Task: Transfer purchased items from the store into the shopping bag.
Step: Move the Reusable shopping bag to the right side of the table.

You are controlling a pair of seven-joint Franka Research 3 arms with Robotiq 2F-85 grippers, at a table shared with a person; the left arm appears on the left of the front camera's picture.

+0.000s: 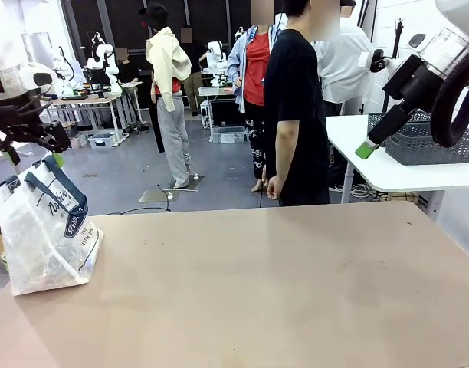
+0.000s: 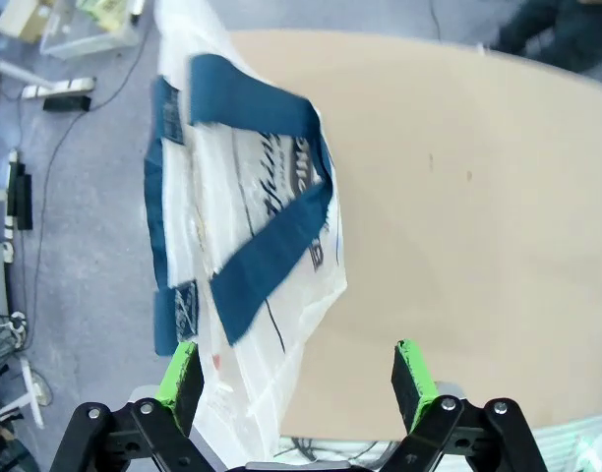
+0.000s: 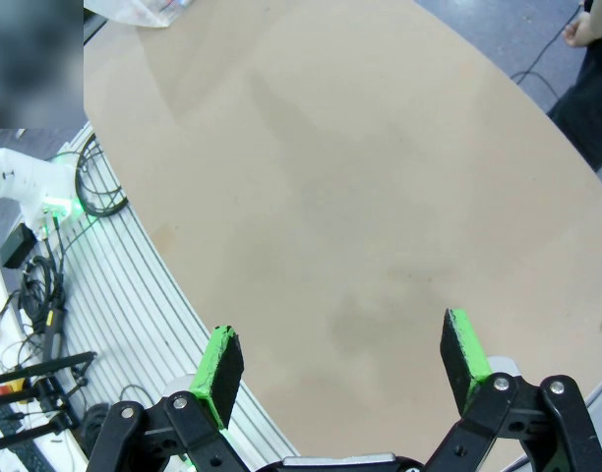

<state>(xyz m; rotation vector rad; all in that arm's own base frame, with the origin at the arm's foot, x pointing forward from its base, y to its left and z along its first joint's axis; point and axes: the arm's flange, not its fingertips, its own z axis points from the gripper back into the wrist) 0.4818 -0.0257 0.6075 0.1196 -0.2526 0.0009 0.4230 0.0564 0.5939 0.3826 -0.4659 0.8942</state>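
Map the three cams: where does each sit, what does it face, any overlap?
Front: fixed between the arms, looking across the table at a person; left pincer above the bag, right arm upper right.
Left wrist: looking down on the bag; own open pincer.
Right wrist: looking down on bare table; own open pincer.
Shared: front and left wrist both show the bag.

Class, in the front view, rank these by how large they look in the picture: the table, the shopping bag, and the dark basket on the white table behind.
1. Table: largest by far.
2. Shopping bag.
3. Basket: smallest as seen, though it sits farther from the camera and the right arm hides part of it, so its true size against the bag is unsure.
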